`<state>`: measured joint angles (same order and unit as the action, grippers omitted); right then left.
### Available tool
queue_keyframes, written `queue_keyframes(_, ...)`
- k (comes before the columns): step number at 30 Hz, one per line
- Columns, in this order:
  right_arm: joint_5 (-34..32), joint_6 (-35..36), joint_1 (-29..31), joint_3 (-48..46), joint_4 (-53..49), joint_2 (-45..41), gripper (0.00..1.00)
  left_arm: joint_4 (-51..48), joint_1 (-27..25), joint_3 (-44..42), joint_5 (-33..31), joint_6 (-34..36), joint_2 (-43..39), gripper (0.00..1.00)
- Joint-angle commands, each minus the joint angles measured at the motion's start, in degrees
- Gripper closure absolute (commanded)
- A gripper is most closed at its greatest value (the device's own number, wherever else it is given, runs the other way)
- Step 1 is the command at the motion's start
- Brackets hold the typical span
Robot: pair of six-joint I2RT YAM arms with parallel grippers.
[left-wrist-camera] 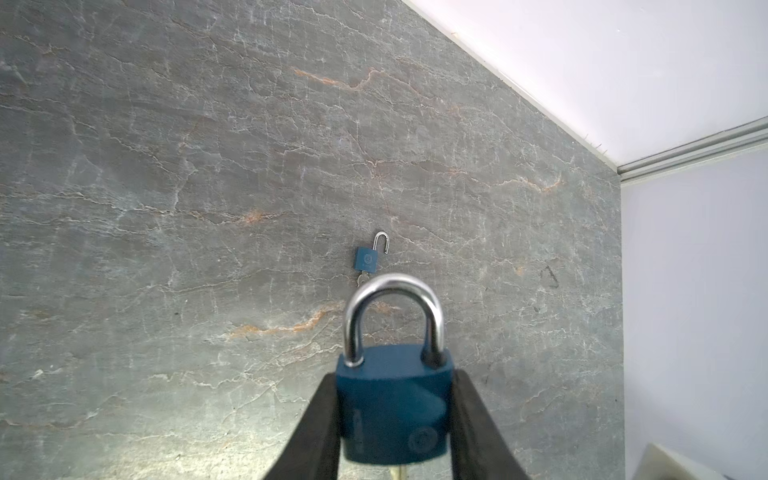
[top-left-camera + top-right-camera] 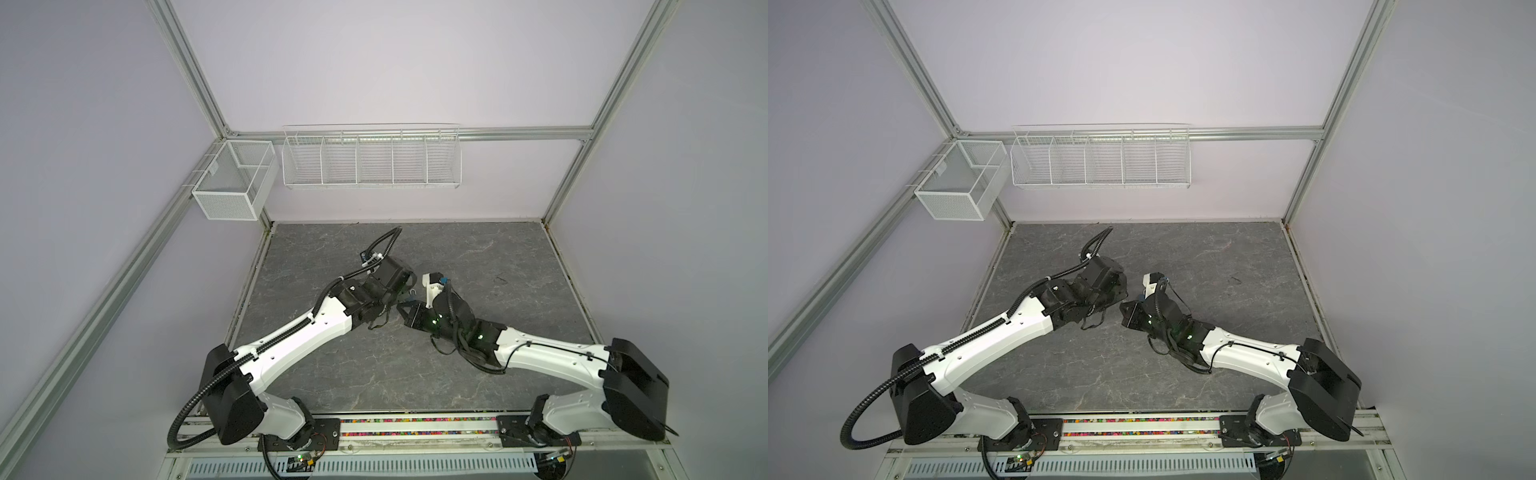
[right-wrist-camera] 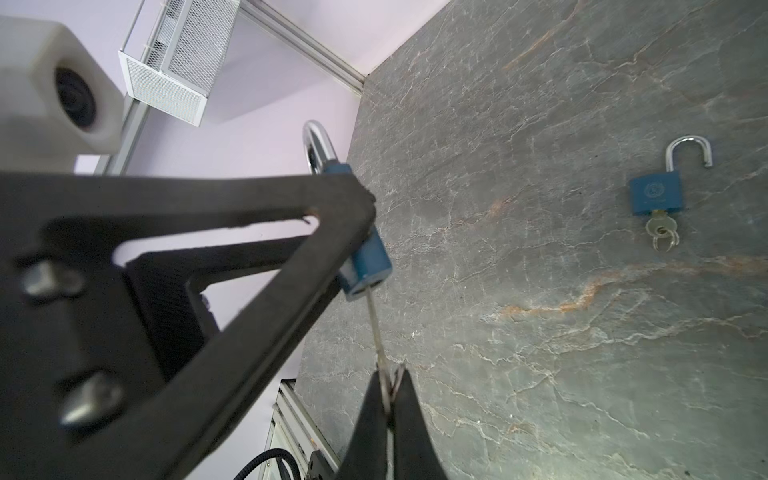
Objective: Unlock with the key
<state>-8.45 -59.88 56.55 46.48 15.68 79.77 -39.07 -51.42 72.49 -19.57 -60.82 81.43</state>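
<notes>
Largest item in front of you: a grey stone-pattern table (image 2: 374, 374), walled in pale lilac. Next, your left arm (image 2: 291, 340) and right arm (image 2: 548, 353), white with black joints, which reach in from the near edge and meet nose to nose over the table's middle in both top views. On the back wall you have a white wire rack (image 2: 371, 160) of five compartments. Beside it, in the corner, hangs a white mesh basket (image 2: 232, 183). Your left gripper (image 1: 394, 388) is grasping the blue padlock (image 1: 392, 411), one black finger pressed to each side of the body, with the shackle (image 1: 392, 307) pointing away from the wrist. Both legs of that shackle sit down in the body, so it is closed. Your right gripper (image 3: 390, 384) is clenched on the head of the key (image 3: 376, 328), whose blade runs straight into the keyhole in the padlock's underside. Both are held above the table, between the two wrists. The second padlock (image 3: 656, 193), the same blue, lies flat on the table beyond the held one, apart from both grippers. Its open shackle (image 3: 688, 151) has one leg swung free of the body. Smallest entry: a second key (image 3: 660, 226) seated in that lock's keyhole, with a ring at its head.
</notes>
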Motion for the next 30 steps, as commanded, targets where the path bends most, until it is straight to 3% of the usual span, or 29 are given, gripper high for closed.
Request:
queue_keyframes(1, -9.7, 1.0, -1.6, 2.3, 0.8, -0.5, 0.94, -6.5, -1.7, 0.7, 3.4, -0.3, -2.1, 1.0)
queue_keyframes(4, -10.3, 0.4, -1.8, 3.4, -2.1, -0.3, 0.94, -6.1, -1.8, 0.9, 3.1, -0.4, -2.6, 1.0)
queue_keyframes(8, -9.4, -1.5, -2.1, 1.1, 1.7, -0.9, 0.94, -6.1, -2.0, 0.5, 2.2, -0.8, -2.6, 1.0)
queue_keyframes(14, -13.2, -1.2, -2.0, 2.4, -5.1, -1.3, 0.94, -5.9, -2.0, 0.8, 1.6, -0.7, -2.7, 1.0)
queue_keyframes(16, -13.1, -1.2, -2.0, 0.7, -1.7, -1.3, 0.94, -5.6, -2.2, 0.9, 2.0, -0.8, -2.6, 1.0)
queue_keyframes(22, -8.5, 2.2, -1.8, -2.4, 4.7, -3.9, 0.94, -7.3, -1.8, 2.5, -1.2, 0.5, -1.6, 1.0)
queue_keyframes(25, -5.2, 0.9, -2.1, -2.9, -1.5, -5.4, 0.94, -6.4, -1.7, 1.6, -3.3, 1.1, -3.5, 1.0)
queue_keyframes(30, 1.4, 3.3, -1.4, -5.9, 2.6, -6.1, 0.94, -3.0, 0.6, -0.8, 0.0, -0.3, -4.6, 1.0)
